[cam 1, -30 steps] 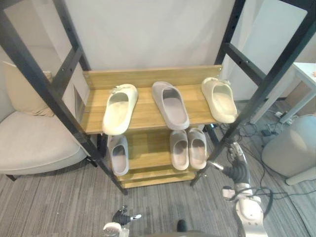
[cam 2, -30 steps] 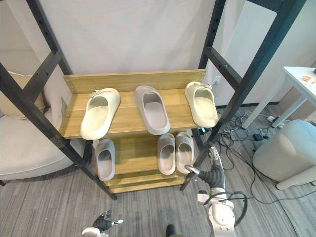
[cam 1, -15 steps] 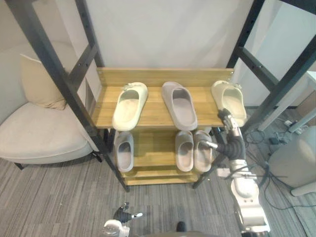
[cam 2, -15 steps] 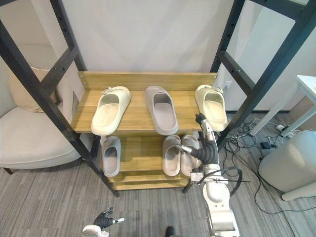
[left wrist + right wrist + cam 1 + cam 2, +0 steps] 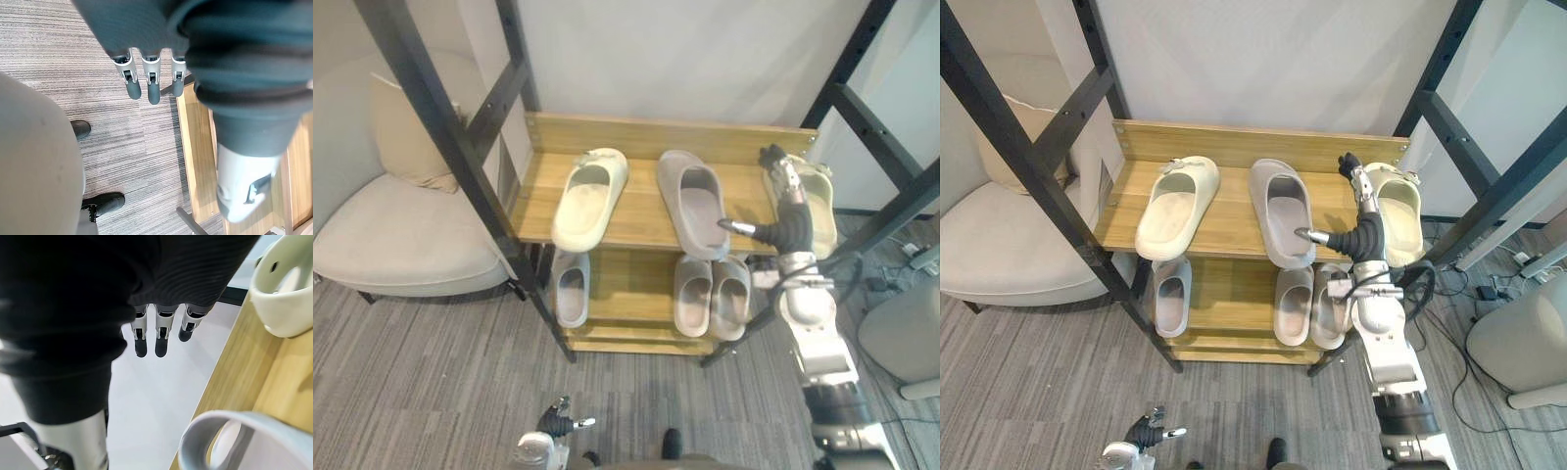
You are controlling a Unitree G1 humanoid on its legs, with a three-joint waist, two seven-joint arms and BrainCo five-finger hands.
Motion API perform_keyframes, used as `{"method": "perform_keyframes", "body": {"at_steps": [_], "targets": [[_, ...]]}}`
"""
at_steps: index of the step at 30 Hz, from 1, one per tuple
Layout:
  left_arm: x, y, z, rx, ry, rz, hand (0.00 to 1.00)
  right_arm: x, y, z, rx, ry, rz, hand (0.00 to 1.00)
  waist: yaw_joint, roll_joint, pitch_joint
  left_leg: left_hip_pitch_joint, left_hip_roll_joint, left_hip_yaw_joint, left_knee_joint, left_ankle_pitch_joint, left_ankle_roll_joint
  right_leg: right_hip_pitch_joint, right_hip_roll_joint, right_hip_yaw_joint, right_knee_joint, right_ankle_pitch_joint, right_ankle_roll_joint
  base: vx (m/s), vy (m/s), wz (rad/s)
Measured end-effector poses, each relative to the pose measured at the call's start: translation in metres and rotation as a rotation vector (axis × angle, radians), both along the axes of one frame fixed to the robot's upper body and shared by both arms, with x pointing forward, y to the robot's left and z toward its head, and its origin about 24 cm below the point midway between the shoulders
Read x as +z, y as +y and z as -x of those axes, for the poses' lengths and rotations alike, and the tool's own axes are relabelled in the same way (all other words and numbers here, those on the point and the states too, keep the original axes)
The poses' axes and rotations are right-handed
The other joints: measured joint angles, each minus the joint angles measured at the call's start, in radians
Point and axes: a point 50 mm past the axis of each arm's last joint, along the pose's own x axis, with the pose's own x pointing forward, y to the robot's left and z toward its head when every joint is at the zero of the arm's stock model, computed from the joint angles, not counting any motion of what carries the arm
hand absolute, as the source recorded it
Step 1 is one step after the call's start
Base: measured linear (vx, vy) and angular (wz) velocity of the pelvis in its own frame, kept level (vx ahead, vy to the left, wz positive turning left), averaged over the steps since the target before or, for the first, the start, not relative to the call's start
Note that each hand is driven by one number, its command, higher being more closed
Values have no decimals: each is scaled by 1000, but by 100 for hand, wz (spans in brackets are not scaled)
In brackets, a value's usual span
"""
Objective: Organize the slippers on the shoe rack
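On the rack's top wooden shelf (image 5: 636,220) lie a cream slipper (image 5: 590,199) at the left, a grey slipper (image 5: 693,203) in the middle and a second cream slipper (image 5: 818,201) at the right end. My right hand (image 5: 789,220) is raised in front of that shelf, open, fingers straight up and thumb out toward the grey slipper, partly covering the right cream slipper. The right wrist view shows its straight fingers (image 5: 156,335) above both slippers, holding nothing. The lower shelf carries one grey slipper (image 5: 571,287) and a grey pair (image 5: 712,296). My left hand (image 5: 558,423) hangs open near the floor.
Black metal posts (image 5: 460,157) slant across the rack's left and right sides. A beige armchair (image 5: 391,240) with a cushion (image 5: 406,137) stands at the left. A grey rounded bin (image 5: 906,333) sits at the right on the striped carpet.
My right hand has risen from beside the lower shelf to the top shelf, between the grey and right cream slippers. The camera shifted. The slippers have not moved.
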Motion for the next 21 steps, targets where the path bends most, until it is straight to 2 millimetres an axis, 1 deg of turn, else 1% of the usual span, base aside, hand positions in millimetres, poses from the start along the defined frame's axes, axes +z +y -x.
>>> {"method": "perform_keyframes", "body": {"at_steps": [2,4,7,12,17,21], "targets": [[0,0,0,0,-1,0,0,2,-2,-4,-16,4,13,0,0,-1,0,-4,0,-5,0,0,0,-1,0,-6,0,0,0,9,-16,9],[1,0,-1,0,-7,-1,0,4,-6,-14,-49,23,32,0,2,-5,1,-7,-1,-7,0,1,1,-5,-1,-7,0,0,0,3,-9,3],[1,1,-1,1,-7,-1,0,3,-9,-22,-85,46,51,0,3,-8,3,-8,-1,-7,0,1,1,-5,-1,-8,0,0,0,0,0,0],[2,3,-3,2,-17,-6,0,1,-13,-32,-124,84,62,0,4,-19,10,-12,-3,-8,0,2,2,-8,-2,-9,0,0,0,0,0,0],[3,3,-4,3,-23,-6,0,0,-15,-42,-155,114,97,0,4,-21,13,-30,-11,-9,0,7,6,-25,-9,-10,0,0,-1,0,0,0],[3,4,-4,17,-24,-1,0,-8,-20,-50,-188,181,108,0,9,-23,13,-32,-14,-15,0,8,8,-24,-13,-16,0,1,-1,-6,-12,4]]}}
